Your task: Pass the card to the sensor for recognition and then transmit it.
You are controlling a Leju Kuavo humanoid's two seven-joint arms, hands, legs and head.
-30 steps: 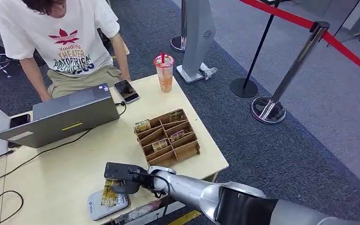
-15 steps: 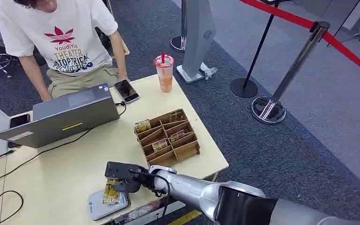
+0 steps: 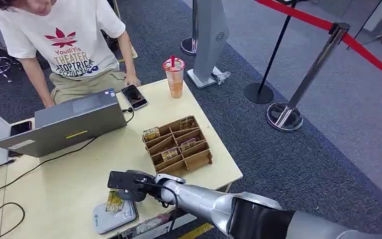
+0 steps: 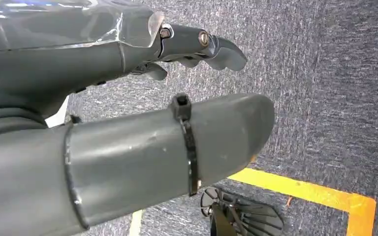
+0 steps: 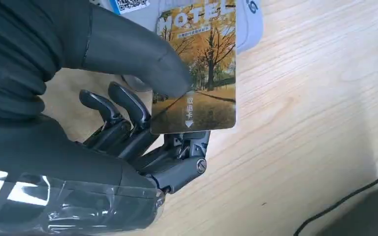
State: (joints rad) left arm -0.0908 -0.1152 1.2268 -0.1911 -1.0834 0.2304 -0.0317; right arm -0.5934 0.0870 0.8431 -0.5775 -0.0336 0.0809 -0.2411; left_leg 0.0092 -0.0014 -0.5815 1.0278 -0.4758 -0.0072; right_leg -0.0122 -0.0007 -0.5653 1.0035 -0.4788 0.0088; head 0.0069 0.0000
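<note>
- Since 1 s ago, right hand (image 3: 129, 186) has shifted a bit up and away from the near desk edge; card (image 3: 114, 201) now hangs over the far part of the sensor (image 3: 113, 218) rather than across its middle.
- Right hand grasps the card: thumb (image 5: 142, 59) presses on the printed face, darker fingers (image 5: 128, 105) curl behind it. Card shows an autumn-tree picture w/ "HOTEL" lettering.
- Wrist view: card is over the sensor's pale rounded edge and partly over bare desk (image 5: 300, 123). Can't tell whether card touches the sensor or is just above it.
- Sensor = flat grey-white pad near the front edge of the desk, w/ a small blue logo at one corner.
- Left hand (image 4: 128, 98) hangs beside the robot above grey carpet (image 4: 325, 73) w/ a yellow floor line (image 4: 305, 189); holds nothing, fingers loosely bent, not clenched.
- Wooden divided box (image 3: 177, 145) is beyond the right hand, well apart from the sensor; several cards stand in its slots.
- Laptop (image 3: 62, 124) is at the far left of the desk, phone (image 3: 134, 96) and iced drink cup (image 3: 174, 77) near the far edge.
- Person (image 3: 64, 45) in white T-shirt leans at the far side, one hand by the phone.
- Red-rope posts (image 3: 308, 79) stand on carpet to the right.
</note>
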